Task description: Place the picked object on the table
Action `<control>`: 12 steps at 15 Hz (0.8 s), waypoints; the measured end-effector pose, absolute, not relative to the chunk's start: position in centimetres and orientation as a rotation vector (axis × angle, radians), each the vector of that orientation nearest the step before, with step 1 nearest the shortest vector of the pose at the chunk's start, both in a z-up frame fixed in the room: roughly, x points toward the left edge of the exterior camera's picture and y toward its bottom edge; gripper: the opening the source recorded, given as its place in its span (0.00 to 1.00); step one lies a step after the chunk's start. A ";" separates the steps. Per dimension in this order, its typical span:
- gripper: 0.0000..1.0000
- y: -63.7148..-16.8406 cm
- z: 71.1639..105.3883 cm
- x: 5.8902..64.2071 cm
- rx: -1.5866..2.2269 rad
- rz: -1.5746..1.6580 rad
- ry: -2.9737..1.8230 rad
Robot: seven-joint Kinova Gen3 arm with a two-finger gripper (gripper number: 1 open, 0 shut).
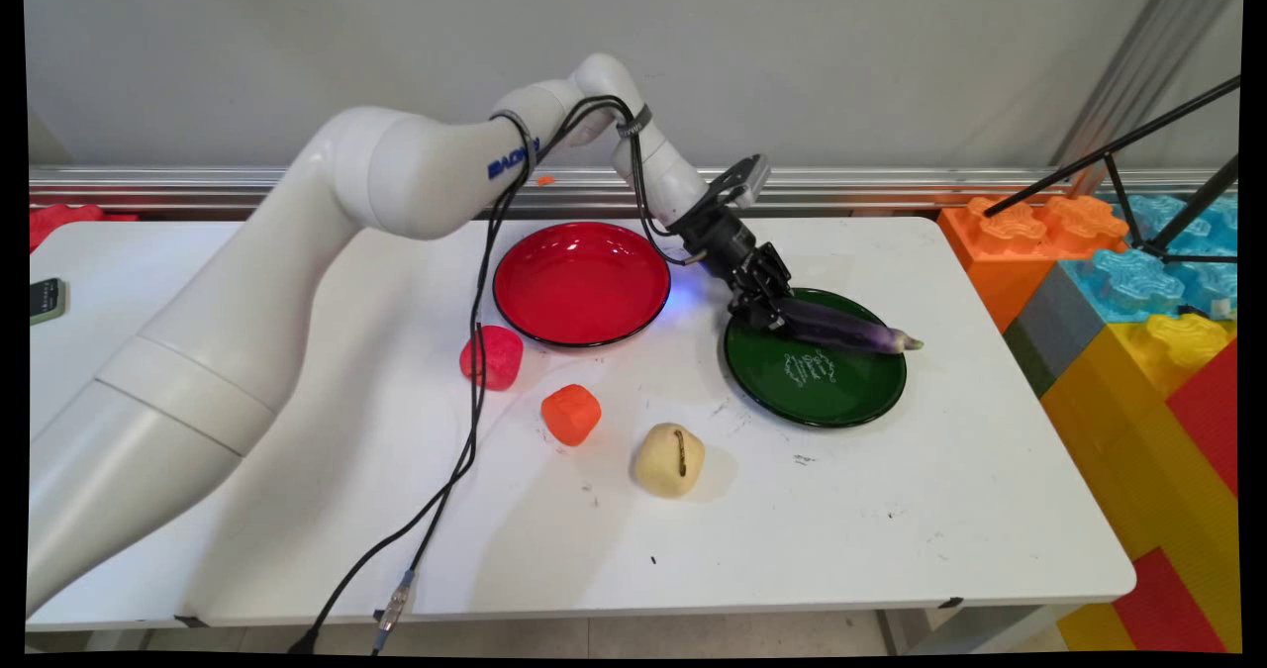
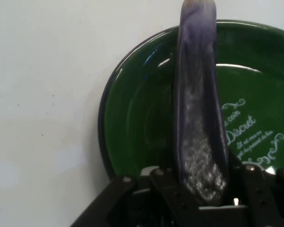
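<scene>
Nearest you on the table (image 1: 891, 529) is a tan potato-like piece (image 1: 669, 460) w/ a dark slit; behind it to the left sit an orange lump (image 1: 571, 414) and a red lump (image 1: 492, 357), all apart from each other. Further back is the red plate (image 1: 581, 283), w/ nothing in it.

Your pincer (image 1: 773, 318) is clamped on the purple eggplant (image 1: 849, 330), gripping its thick end, so the long body sticks out to the right, roughly level, over the far half of the green plate (image 1: 815, 376). Hand view agrees: eggplant (image 2: 199, 118) runs up from betw. the closed jaws across the plate (image 2: 132, 118), which has white lettering inside. Can't tell if the tip touches the rim.

My read: toy-like, prob. light, smooth skin, so may be slippery. Held at one end it could pivot; a mid-body grip looks steadier.
</scene>
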State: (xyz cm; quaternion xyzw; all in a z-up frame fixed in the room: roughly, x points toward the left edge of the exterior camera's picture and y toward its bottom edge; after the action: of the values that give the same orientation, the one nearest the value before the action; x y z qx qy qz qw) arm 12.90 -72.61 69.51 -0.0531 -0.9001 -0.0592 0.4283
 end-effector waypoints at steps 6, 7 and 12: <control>0.00 -71.0 71.2 14.2 -0.151 -0.160 -2.236; 0.00 -70.8 71.4 14.4 -0.153 -0.162 -2.234; 0.00 -69.5 73.3 15.9 -0.150 -0.167 -2.214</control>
State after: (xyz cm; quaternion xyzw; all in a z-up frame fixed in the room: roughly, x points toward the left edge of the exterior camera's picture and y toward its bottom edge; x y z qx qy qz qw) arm 15.93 -69.47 73.27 -0.0606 -0.8922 -0.0675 0.4424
